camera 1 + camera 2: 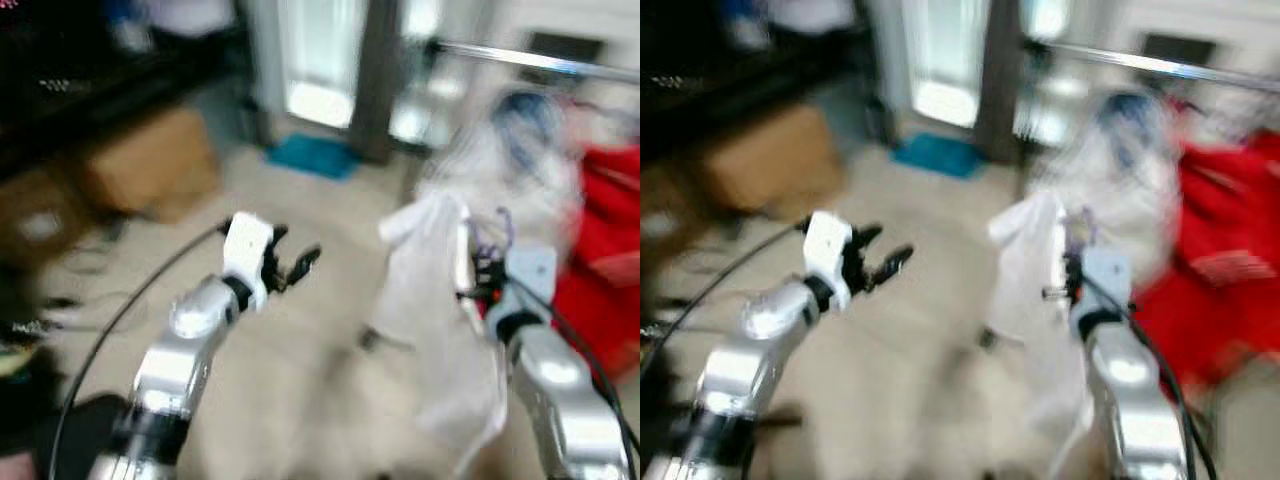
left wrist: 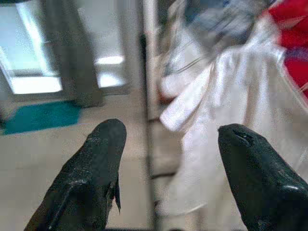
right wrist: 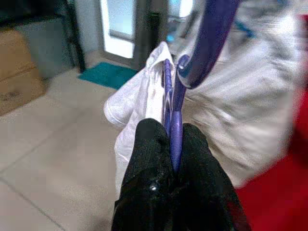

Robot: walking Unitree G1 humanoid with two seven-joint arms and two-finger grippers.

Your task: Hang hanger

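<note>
No writing is readable. Right gripper (image 3: 172, 139) is clamped on a purple hanger (image 3: 202, 48) carrying a white shirt (image 1: 430, 300), near the clothes rail (image 1: 530, 58). Left gripper (image 2: 168, 144) spread wide, holding nothing

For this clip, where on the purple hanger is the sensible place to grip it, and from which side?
Grip the purple hanger at its neck, just below the hook, coming from the side, as the right gripper does: the hook curves free above for the rail, and the white garment hangs clear below. The left gripper is open and empty.
</note>
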